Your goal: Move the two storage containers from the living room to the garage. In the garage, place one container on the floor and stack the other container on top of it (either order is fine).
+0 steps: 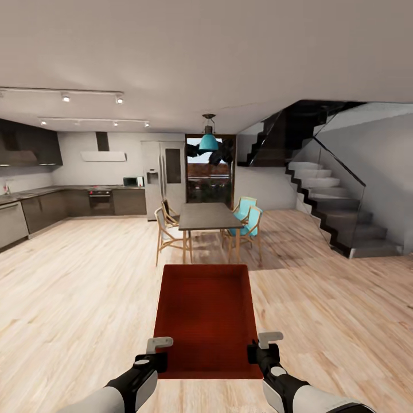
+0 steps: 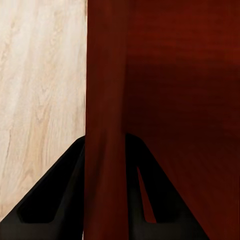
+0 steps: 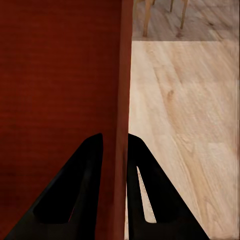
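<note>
I carry one orange-red storage container [image 1: 205, 315] in front of me, open side up, above the light wood floor. My left gripper [image 1: 156, 361] is shut on its left wall near the rear corner; in the left wrist view the black fingers [image 2: 60, 195] straddle that wall [image 2: 102, 125]. My right gripper [image 1: 259, 351] is shut on the right wall, which runs between its fingers [image 3: 75, 190] in the right wrist view as a red wall [image 3: 122, 100]. The container's inside looks empty.
Ahead stands a dark dining table [image 1: 210, 216] with wooden and teal chairs [image 1: 248, 225]. A kitchen with dark cabinets [image 1: 34, 209] and a fridge [image 1: 163, 178] lies to the left. A staircase [image 1: 338, 212] rises on the right. Wood-plank floor [image 1: 86, 287] spreads around me.
</note>
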You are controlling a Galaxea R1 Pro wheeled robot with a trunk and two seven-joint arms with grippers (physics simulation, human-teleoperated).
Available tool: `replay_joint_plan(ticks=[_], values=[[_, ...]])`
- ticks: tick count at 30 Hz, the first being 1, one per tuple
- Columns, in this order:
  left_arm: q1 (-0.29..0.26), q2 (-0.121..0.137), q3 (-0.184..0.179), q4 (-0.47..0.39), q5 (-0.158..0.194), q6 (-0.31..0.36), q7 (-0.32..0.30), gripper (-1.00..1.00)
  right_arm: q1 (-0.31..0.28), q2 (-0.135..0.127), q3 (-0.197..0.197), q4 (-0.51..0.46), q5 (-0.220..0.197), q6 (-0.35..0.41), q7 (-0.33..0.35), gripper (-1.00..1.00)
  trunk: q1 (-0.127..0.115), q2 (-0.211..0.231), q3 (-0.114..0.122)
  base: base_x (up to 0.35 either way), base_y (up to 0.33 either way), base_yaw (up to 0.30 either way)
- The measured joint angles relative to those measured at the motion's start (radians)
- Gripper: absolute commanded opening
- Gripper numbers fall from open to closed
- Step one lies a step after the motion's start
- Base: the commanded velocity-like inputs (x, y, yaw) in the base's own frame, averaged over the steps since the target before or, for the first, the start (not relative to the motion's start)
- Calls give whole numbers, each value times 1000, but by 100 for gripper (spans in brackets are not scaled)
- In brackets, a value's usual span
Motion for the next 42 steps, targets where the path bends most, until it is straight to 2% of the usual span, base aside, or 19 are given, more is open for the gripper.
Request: replay_joint_plan(ticks=[17,22,33,42], values=[[0,0,-1,1,0,-1,0,-100,0,0,2,0,-3,-1,1,-100,0,0,0,6,0,-283],[0,0,-1,1,1,-2,0,-100,0,0,3,0,-4,-1,1,-100,-1,0,0,263,0,-245],[0,0,0,1,0,-2,0,-100,0,0,4,0,-5,0,1,-100,-1,0,0,318,0,-48],[0,0,0,1,0,-2,0,-100,0,0,3,0,-4,-1,1,-100,-1,0,0,321,0,-254]])
